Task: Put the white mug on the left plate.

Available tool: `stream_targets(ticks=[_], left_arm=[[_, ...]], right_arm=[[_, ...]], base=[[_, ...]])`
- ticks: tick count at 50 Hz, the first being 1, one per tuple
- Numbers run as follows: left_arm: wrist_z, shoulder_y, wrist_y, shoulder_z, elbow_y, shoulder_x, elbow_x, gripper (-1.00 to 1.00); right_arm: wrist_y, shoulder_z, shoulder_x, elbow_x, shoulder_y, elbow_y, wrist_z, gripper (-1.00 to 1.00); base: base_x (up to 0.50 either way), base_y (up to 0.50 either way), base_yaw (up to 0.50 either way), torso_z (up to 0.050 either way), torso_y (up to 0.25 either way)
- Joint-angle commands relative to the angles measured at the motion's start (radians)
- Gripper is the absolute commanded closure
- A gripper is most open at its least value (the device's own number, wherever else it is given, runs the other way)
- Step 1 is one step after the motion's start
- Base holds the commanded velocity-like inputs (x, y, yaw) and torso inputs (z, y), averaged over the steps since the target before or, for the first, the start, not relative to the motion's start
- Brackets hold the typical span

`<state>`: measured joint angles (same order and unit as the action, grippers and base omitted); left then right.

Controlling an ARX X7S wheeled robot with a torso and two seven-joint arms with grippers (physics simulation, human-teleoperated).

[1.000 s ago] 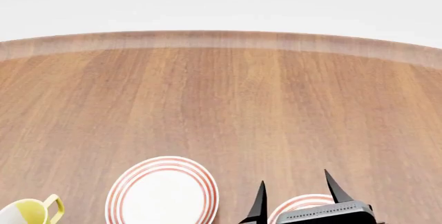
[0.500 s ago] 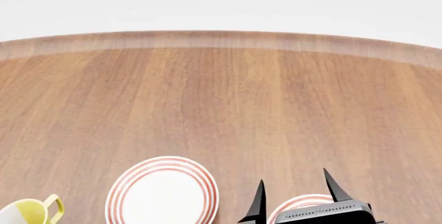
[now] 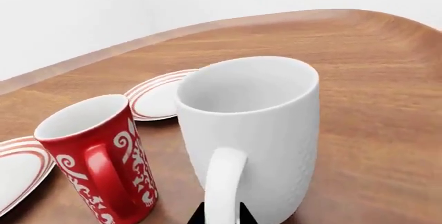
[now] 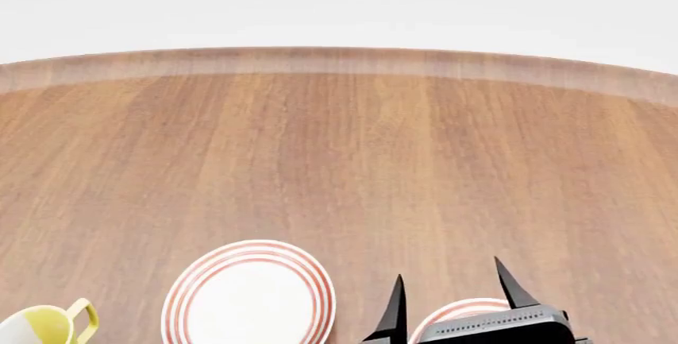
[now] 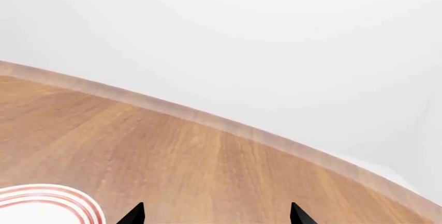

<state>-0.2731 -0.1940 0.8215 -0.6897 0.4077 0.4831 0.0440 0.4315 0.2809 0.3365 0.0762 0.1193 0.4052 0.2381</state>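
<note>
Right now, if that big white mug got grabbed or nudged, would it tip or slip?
The white mug looks like rigid glazed ceramic, so it probably won't flex but could chip if knocked against the red mug beside it. Its glossy wall may be slippery. Tall for its base, it might tip if pushed near the rim; the handle offers surer purchase.

left plate (image 4: 252, 295), yellow mug (image 4: 43, 326), wooden table (image 4: 350, 153)
</note>
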Motion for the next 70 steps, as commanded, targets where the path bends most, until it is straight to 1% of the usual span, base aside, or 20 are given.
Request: stream_targets(ticks=[1, 11, 15, 21, 33, 39, 47, 53, 61, 70], left_arm=[[0.091, -0.108, 0.004, 0.044, -0.181, 0.059, -0.088, 1.0], [0.145, -0.177, 0.015, 0.077, -0.274, 0.093, -0.145, 1.0], [0.165, -0.19, 0.028, 0.086, -0.267, 0.095, -0.159, 1.0], [0.191, -0.222, 0.016, 0.109, -0.304, 0.12, -0.162, 1.0], [0.233, -0.244, 0.038, 0.134, -0.288, 0.132, -0.159, 1.0], [0.25, -0.262, 0.045, 0.144, -0.309, 0.14, -0.17, 1.0], [0.297, -0.312, 0.051, 0.184, -0.376, 0.163, -0.208, 1.0], [0.323, -0.327, 0.059, 0.206, -0.386, 0.175, -0.208, 1.0], [0.347, -0.327, 0.059, 0.229, -0.384, 0.189, -0.167, 1.0], [0.404, -0.379, 0.077, 0.284, -0.433, 0.217, -0.164, 1.0]], right_arm=[[-0.003, 0.003, 0.001, 0.003, 0.002, -0.002, 0.002, -1.0], [0.003, 0.003, 0.005, 0.005, -0.003, 0.009, 0.007, -1.0], [0.0, 0.003, 0.005, 0.006, 0.0, 0.002, 0.007, -1.0], [-0.004, 0.004, 0.006, 0.007, 0.002, -0.004, 0.009, -1.0], [-0.001, 0.007, 0.007, 0.01, 0.002, 0.004, 0.013, -1.0], [0.005, 0.009, 0.008, 0.01, 0.004, 0.007, 0.015, -1.0], [-0.002, 0.012, 0.009, 0.009, 0.006, -0.005, 0.017, -1.0], [0.001, 0.012, 0.01, 0.011, 0.004, 0.001, 0.019, -1.0], [0.006, 0.018, 0.01, 0.012, 0.012, 0.0, 0.019, -1.0], [0.006, 0.022, 0.008, 0.014, 0.019, -0.008, 0.02, -1.0]], base=[[0.0, 0.0, 0.0, 0.0, 0.0], [0.0, 0.0, 0.0, 0.0, 0.0], [0.0, 0.0, 0.0, 0.0, 0.0], [0.0, 0.0, 0.0, 0.0, 0.0], [0.0, 0.0, 0.0, 0.0, 0.0], [0.0, 0.0, 0.0, 0.0, 0.0], [0.0, 0.0, 0.0, 0.0, 0.0], [0.0, 0.0, 0.0, 0.0, 0.0], [0.0, 0.0, 0.0, 0.0, 0.0], [0.0, 0.0, 0.0, 0.0, 0.0]])
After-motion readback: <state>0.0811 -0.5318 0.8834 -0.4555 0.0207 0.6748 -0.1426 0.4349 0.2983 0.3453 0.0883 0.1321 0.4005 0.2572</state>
